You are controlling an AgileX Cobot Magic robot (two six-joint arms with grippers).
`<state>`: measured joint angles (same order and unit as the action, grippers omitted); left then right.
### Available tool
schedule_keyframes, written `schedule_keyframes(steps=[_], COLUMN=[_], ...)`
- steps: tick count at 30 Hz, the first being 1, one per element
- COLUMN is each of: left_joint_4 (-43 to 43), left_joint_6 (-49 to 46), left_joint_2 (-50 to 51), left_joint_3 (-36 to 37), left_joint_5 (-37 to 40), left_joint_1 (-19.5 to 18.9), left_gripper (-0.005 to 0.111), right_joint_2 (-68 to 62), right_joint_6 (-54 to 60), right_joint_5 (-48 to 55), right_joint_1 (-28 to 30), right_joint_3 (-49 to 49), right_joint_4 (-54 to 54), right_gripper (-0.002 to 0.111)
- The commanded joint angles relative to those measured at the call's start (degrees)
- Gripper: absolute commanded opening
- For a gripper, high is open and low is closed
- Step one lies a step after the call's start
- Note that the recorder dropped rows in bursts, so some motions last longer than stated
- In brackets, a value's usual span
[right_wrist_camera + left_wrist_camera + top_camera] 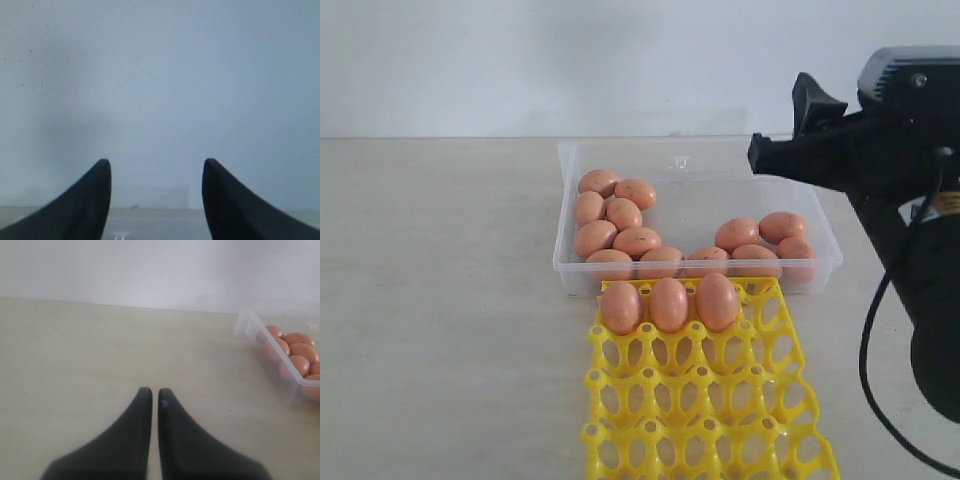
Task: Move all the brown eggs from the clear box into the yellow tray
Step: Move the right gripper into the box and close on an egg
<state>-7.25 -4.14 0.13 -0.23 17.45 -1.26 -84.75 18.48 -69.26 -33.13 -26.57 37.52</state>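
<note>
The clear box holds several brown eggs, clustered at its left and along its near wall. Touching its front is the yellow tray, with three brown eggs side by side in its back row. My right gripper hangs above the box's far right corner, open and empty; in the right wrist view this gripper faces only the wall. My left gripper is shut on nothing, high over bare table to the left of the box and its eggs. It is outside the exterior view.
A pale table carries everything, with a white wall close behind. The right arm's black body and cable stand to the right of the box and tray.
</note>
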Motion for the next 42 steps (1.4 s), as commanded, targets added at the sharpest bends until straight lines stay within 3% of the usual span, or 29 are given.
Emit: schedule_keyframes(steps=[1, 4, 7, 9, 10, 12, 14, 17, 19, 22, 23, 27, 33, 35, 38, 42], left_joint_4=[0.2, 0.2, 0.2, 0.2, 0.2, 0.2, 0.2, 0.2, 0.2, 0.2, 0.2, 0.2, 0.2, 0.2, 0.2, 0.2], left_joint_6=[-0.2, -0.2, -0.2, -0.2, -0.2, -0.2, -0.2, -0.2, -0.2, -0.2, -0.2, -0.2, -0.2, -0.2, -0.2, -0.2], left_joint_2=[-0.1, -0.1, -0.1, -0.1, -0.1, -0.1, -0.1, -0.1, -0.1, -0.1, -0.1, -0.1, -0.1, -0.1, -0.1, -0.1], left_joint_3=[0.2, 0.2, 0.2, 0.2, 0.2, 0.2, 0.2, 0.2, 0.2, 0.2, 0.2, 0.2, 0.2, 0.2, 0.2, 0.2], left_joint_5=[-0.7, -0.7, -0.7, -0.7, -0.7, -0.7, -0.7, -0.7, -0.7, -0.7, -0.7, -0.7, -0.7, -0.7, -0.7, -0.7], left_joint_1=[0.2, 0.2, 0.2, 0.2, 0.2, 0.2, 0.2, 0.2, 0.2, 0.2, 0.2, 0.2, 0.2, 0.2, 0.2, 0.2], left_gripper=[0.004, 0.004, 0.004, 0.004, 0.004, 0.004, 0.004, 0.004, 0.004, 0.004, 0.004, 0.004, 0.004, 0.004, 0.004, 0.004], right_joint_2=[1.2, 0.7, -2.4, -6.2, -10.8, -17.6, -22.4, -28.5, -31.4, -36.3, -37.5, -39.3, -39.3, -39.4, -39.9, -41.0], right_joint_6=[9.8, 8.0, 7.3, 8.0, 8.2, 12.7, 18.4, 35.5, 39.0, 39.0, 39.0, 39.0, 38.7, 39.1, 41.2, 43.6], right_joint_5=[-0.7, 11.6, 37.5, 60.1, 84.7, 109.7, 117.4, 119.7, 116.4, 114.2, 114.0, 106.9, 110.1, 111.9, 112.4, 112.4], right_joint_1=[0.1, 4.4, 13.2, 19.6, 24.1, 25.9, 25.2, 20.1, 16.8, 12.9, 11.8, 10.5, 10.5, 10.5, 10.5, 10.5], right_joint_3=[-5.9, -13.4, -25.4, -35.6, -46.5, -59.0, -66.0, -71.3, -71.4, -71.4, -71.4, -71.4, -71.4, -71.4, -71.4, -71.4], right_joint_4=[2.1, 3.7, 3.0, 0.3, -3.8, -7.2, -7.3, -9.2, -15.1, -26.1, -29.5, -30.8, -26.2, -26.2, -26.3, -26.3], right_gripper=[0.027, -0.001, 0.001, 0.001, 0.001, 0.001, 0.001, 0.004, 0.026, 0.074, 0.080, 0.071, 0.035, 0.030, 0.031, 0.050])
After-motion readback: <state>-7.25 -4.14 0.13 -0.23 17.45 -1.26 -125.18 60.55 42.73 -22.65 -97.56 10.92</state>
